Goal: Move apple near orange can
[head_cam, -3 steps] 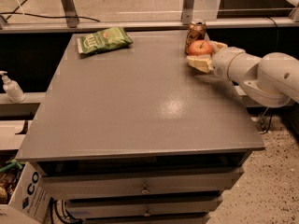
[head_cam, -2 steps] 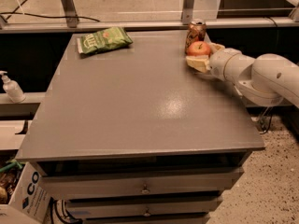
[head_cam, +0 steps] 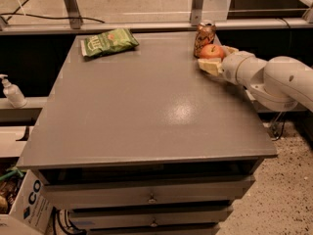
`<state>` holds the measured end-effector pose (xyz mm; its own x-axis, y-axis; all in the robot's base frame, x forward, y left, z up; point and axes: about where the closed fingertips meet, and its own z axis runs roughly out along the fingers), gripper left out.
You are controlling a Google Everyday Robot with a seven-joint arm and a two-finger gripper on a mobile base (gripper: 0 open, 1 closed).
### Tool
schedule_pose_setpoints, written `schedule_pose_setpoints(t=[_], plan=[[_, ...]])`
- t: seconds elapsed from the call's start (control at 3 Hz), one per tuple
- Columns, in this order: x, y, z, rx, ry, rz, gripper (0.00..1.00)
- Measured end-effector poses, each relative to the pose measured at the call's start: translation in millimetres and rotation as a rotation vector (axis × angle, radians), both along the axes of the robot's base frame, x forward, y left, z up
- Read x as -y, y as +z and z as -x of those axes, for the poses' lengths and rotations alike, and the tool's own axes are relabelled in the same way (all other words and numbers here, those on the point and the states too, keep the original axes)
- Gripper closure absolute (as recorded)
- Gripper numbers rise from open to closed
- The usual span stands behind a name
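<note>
At the far right corner of the grey table [head_cam: 146, 106], the gripper [head_cam: 218, 58] is positioned just in from the right edge, with its white arm [head_cam: 274, 80] extending in from the right side of the view. The two cream-coloured fingers [head_cam: 209, 66] are opening around the apple [head_cam: 211, 51], one on the near side and one on the far side, so that the fruit is released between them. It cannot be determined whether the apple rests on the surface or is still slightly above it. The orange can [head_cam: 205, 37] stands upright immediately behind the apple, touching it or very nearly so. A green chip bag [head_cam: 109, 41] lies flat near the far left corner, well apart from both. Below the tabletop are drawers [head_cam: 151, 197]. A pump bottle [head_cam: 12, 92] stands on a ledge to the left, and a cardboard box [head_cam: 27, 204] sits at the lower left.
</note>
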<state>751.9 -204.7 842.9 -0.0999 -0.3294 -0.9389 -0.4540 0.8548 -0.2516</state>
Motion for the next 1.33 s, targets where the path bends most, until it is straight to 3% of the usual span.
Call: schedule_pose_setpoints(t=[0.67, 1.0, 1.33], plan=[[9, 0, 6, -0.010, -0.017, 0.003, 0.14], [7, -3, 12, -0.026, -0.007, 0.002, 0.00], [11, 6, 17, -0.017, 0.001, -0.007, 0.00]])
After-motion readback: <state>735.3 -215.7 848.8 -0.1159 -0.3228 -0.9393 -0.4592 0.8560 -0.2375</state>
